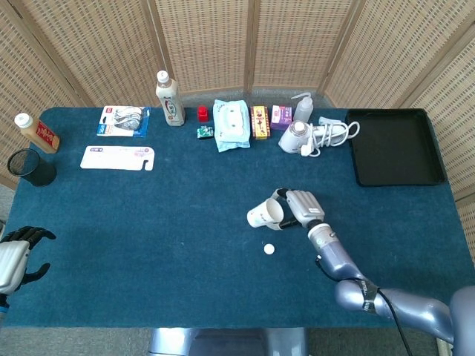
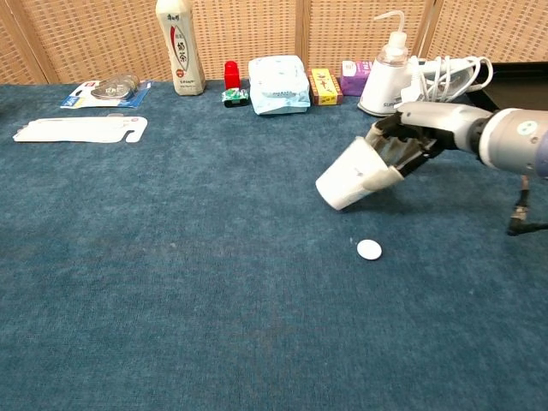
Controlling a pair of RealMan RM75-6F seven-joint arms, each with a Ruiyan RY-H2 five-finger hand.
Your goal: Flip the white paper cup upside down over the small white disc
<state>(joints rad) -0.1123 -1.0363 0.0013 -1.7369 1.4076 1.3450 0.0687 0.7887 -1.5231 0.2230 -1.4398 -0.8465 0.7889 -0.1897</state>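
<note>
One white paper cup [image 2: 349, 181] (tipped sideways) gripped by the right hand [image 2: 409, 142]; one small white disc [image 2: 369, 249] lies below; left hand [image 1: 16, 252] idle, fingers apart.

Bright, even, diffuse light; faint soft shadows; sharp focus, no glare.

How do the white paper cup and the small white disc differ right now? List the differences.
The white paper cup is held tipped on its side by the right hand, while the small white disc lies flat on the blue table, untouched. The cup is tall and hollow; the disc is low and far smaller. Both are white.
</note>
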